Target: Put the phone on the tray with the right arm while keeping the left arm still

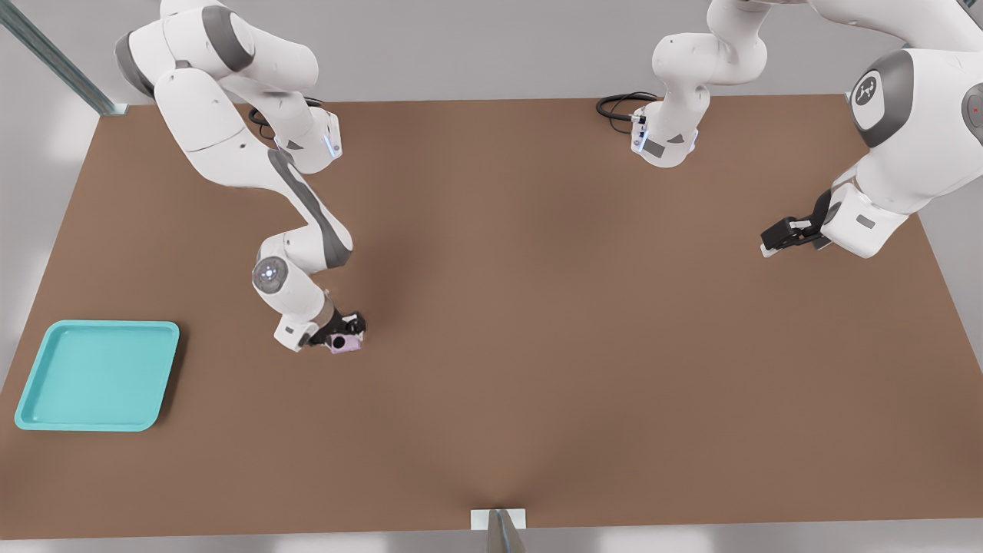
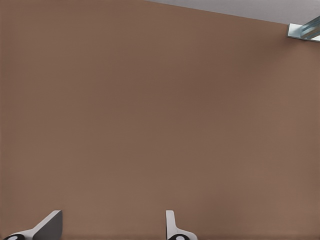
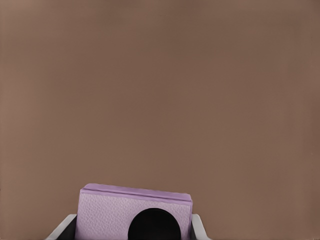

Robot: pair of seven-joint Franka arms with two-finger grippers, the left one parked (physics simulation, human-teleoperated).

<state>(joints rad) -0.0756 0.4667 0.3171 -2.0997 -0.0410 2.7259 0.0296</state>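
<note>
While well apart from the tray [image 1: 98, 375], the gripper [image 1: 344, 336] clamps the phone [image 1: 345, 343].

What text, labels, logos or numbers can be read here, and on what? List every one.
No readable words or numbers in any view.
White logo on the left arm's grey joint cap: a symbol, no letters.
Folded phone: black lens, no brand visible; the end effector is shut on it.
Tray: unmarked.
</note>
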